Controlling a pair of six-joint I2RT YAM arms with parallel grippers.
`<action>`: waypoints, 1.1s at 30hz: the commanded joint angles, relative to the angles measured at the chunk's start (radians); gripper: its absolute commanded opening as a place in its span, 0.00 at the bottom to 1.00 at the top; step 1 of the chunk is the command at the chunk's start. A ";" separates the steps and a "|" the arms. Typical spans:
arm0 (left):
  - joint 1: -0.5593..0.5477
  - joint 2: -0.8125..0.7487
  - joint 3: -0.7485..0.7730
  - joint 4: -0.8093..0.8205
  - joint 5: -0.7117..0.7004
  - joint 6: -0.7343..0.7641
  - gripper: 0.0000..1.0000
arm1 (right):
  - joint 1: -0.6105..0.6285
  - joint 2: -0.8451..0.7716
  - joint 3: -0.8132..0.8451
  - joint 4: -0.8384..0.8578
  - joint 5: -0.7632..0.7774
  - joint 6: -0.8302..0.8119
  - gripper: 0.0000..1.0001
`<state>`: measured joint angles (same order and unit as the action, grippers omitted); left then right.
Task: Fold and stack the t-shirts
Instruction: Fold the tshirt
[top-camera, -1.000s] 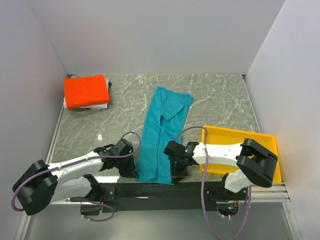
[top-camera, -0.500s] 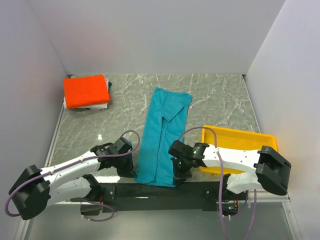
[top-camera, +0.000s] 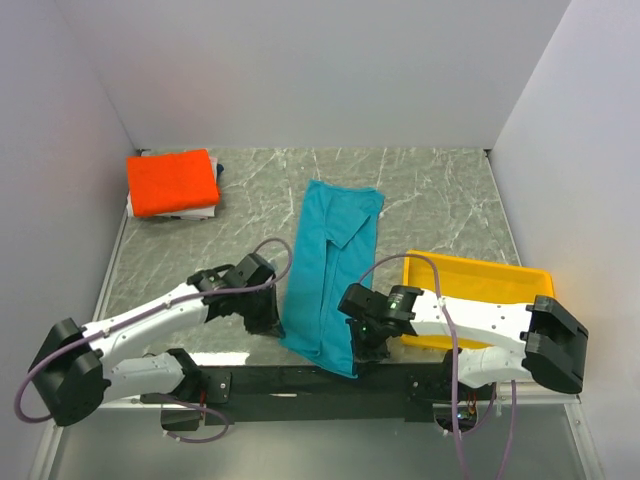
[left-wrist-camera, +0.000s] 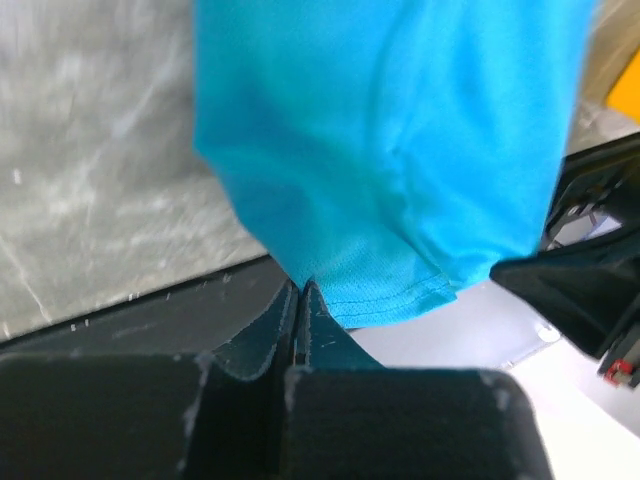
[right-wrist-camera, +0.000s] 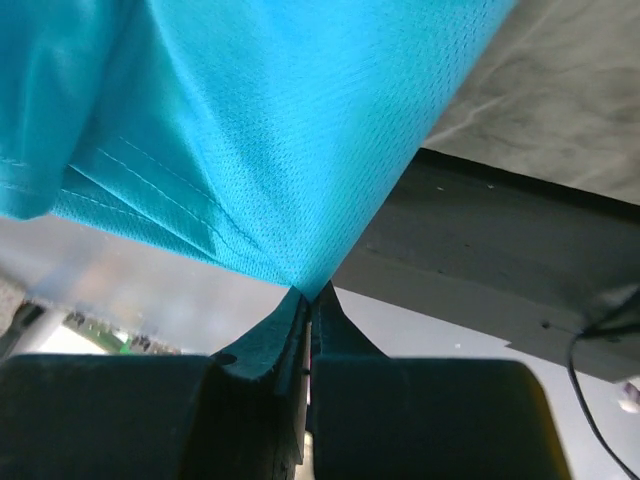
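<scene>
- You are looking at a teal t-shirt (top-camera: 330, 262) that is lying lengthwise down the middle of the marble table (top-camera: 440, 200). It is folded into a long narrow strip, with one sleeve showing at the far end.
- The near end of the teal t-shirt is hanging lifted at the table's near edge, between your two arms.
- Your left gripper (top-camera: 272, 322) is pinching the near left corner of the teal t-shirt. In the left wrist view its fingers are pressing tight together on the stitched hem.
- Your right gripper (top-camera: 362, 354) is pinching the near right corner. In the right wrist view the cloth is fanning up out of the closed fingertips.
- An orange folded t-shirt (top-camera: 172, 182) is sitting on top of a small pile of folded clothes in the far left corner, well apart from the teal t-shirt.
- A yellow tray (top-camera: 500, 275) is sitting at the near right, with your right arm crossing over its near side.
</scene>
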<state>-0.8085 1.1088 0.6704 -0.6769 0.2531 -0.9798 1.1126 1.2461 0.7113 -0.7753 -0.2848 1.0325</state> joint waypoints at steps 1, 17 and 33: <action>0.003 0.066 0.106 -0.013 -0.061 0.076 0.00 | -0.025 -0.024 0.098 -0.123 0.116 -0.005 0.00; 0.184 0.371 0.396 0.105 -0.054 0.196 0.00 | -0.346 0.220 0.385 -0.162 0.233 -0.301 0.00; 0.348 0.701 0.705 0.165 0.064 0.296 0.00 | -0.560 0.458 0.651 -0.191 0.269 -0.497 0.00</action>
<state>-0.4824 1.7542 1.3037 -0.5552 0.2619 -0.7254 0.5800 1.6718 1.2900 -0.9443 -0.0376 0.5987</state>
